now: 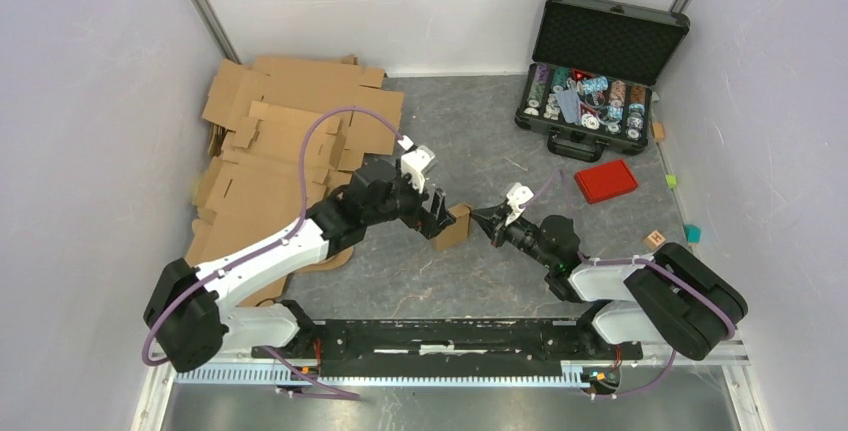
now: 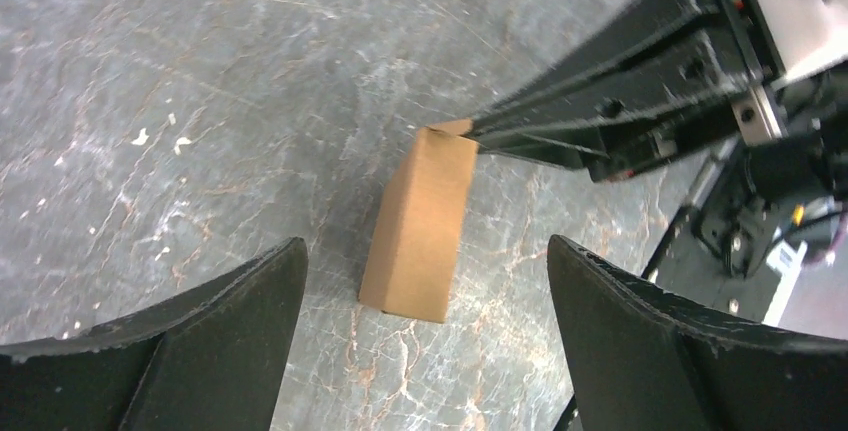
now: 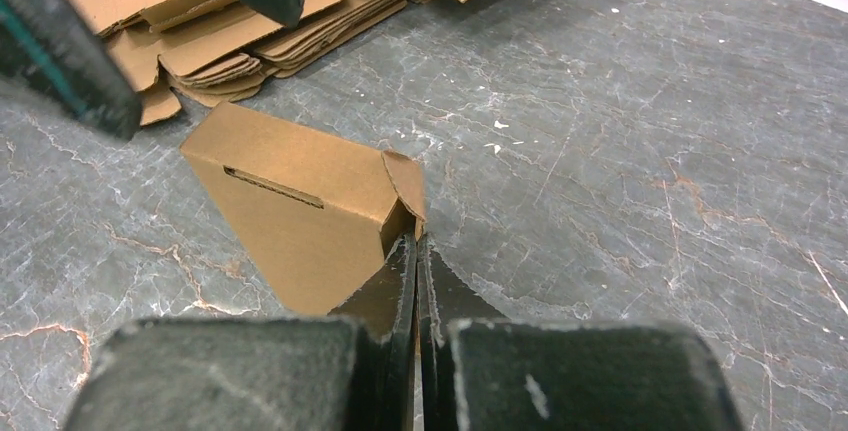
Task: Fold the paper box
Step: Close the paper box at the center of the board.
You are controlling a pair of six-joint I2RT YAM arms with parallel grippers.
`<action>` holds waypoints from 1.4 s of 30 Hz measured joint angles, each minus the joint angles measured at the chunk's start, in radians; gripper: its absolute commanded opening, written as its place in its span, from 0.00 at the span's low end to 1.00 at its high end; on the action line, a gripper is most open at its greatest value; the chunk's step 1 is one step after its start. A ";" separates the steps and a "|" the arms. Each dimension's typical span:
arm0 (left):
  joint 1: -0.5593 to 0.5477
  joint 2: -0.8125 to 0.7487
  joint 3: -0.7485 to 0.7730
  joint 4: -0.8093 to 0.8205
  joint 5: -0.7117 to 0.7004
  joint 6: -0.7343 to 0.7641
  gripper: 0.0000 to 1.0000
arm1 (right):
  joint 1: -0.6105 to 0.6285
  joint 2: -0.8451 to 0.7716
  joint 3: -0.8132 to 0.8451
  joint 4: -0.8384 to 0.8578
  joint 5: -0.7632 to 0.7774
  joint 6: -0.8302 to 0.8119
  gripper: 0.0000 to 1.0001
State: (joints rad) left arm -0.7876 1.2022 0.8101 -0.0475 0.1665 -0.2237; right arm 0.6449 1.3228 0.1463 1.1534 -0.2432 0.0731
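While the left arm reaches from its base toward the middle of the table point(image 1: 430, 281), its wrist bends down so that the left gripper point(image 2: 425, 251) hangs over the paper box point(image 2: 420, 226). Its jaws are spread wide, one finger on either side, and neither touches the cardboard. The box is held tilted above the grey marbled surface near the table's centre, to the right of the stack of flat cardboard sheets point(image 1: 290, 141). The right arm stretches in low from the opposite side. The right gripper point(image 3: 416, 251), jaws pressed together, holds the box's upper corner beside a small folded tab.
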 measured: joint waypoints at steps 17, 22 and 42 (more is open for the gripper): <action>0.000 0.171 0.009 0.002 0.174 0.272 0.69 | 0.000 -0.101 0.064 -0.232 -0.018 -0.032 0.00; 0.000 0.184 -0.002 0.080 0.224 0.304 0.51 | 0.001 -0.151 0.140 -0.410 -0.013 -0.079 0.00; 0.021 0.176 -0.149 0.392 0.316 0.323 0.02 | 0.021 -0.322 0.256 -0.835 -0.016 -0.211 0.06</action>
State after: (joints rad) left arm -0.7670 1.3785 0.6609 0.3447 0.4824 0.0990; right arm 0.6659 1.0012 0.4026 0.3180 -0.2588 -0.1379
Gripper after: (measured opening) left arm 0.408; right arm 0.030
